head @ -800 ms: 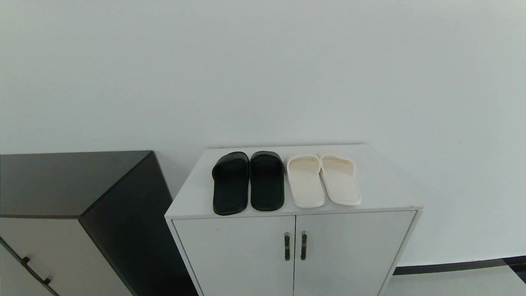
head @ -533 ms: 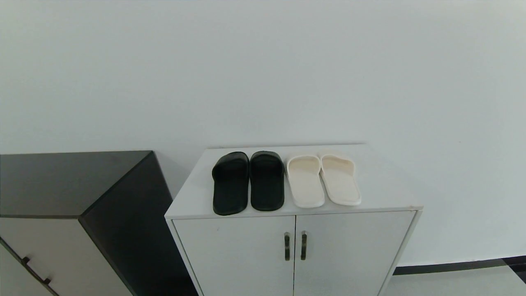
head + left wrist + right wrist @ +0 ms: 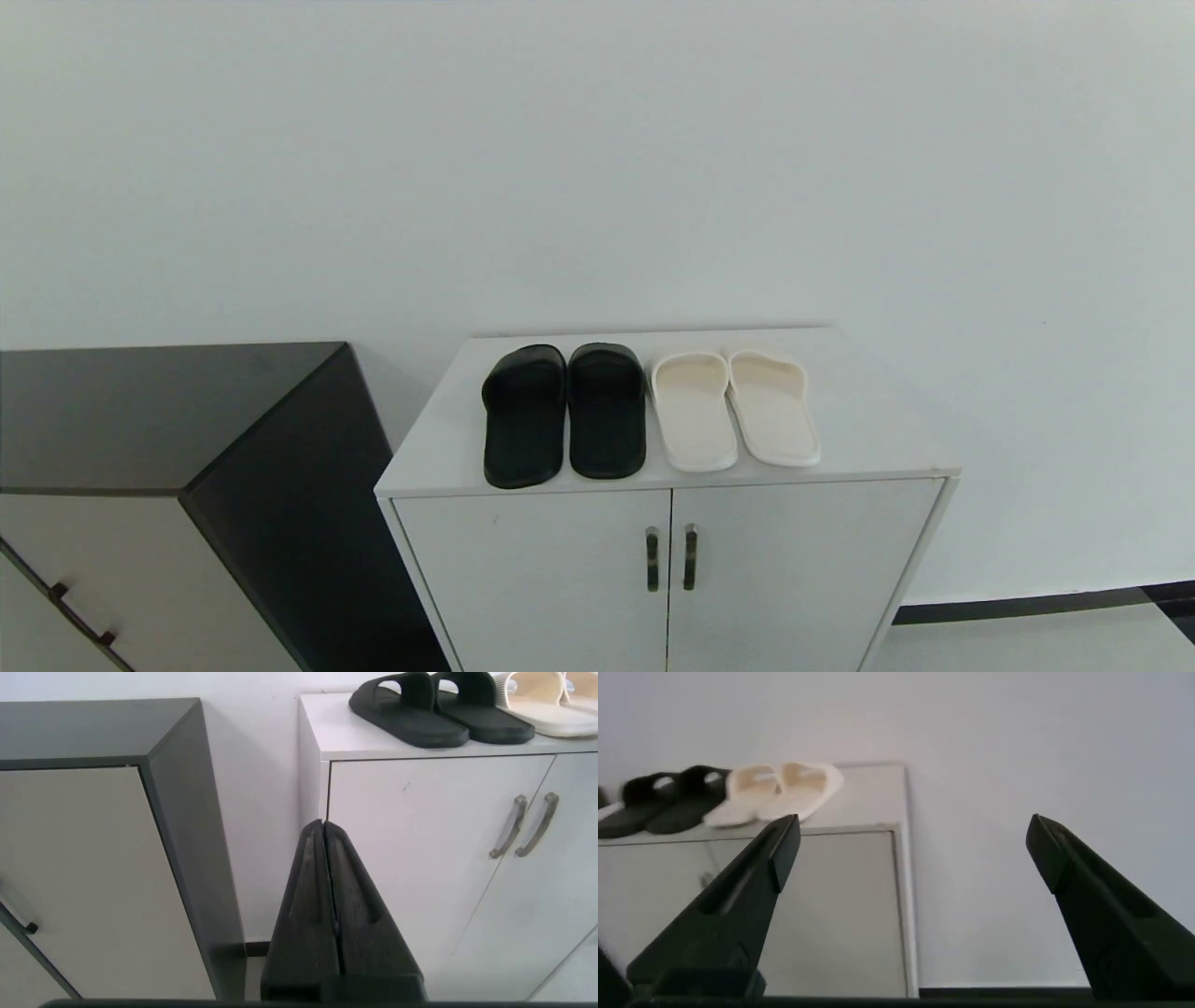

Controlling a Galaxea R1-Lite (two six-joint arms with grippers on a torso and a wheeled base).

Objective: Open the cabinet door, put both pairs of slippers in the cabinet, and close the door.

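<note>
2 black slippers (image 3: pixel 523 420), 2 cream slippers (image 3: pixel 695 420); L fingers (image 3: pixel 304 905) closed, R fingers (image 3: pixel 738 905) apart.

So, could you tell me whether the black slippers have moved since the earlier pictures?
No. The black slippers lie where they did on the white cabinet, heels at its front edge, beside the cream slippers.

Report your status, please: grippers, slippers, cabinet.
Left gripper shut, right gripper open, both empty. Black slippers, cream slippers on cabinet top; doors closed. Dark cabinet stands to its left.
</note>
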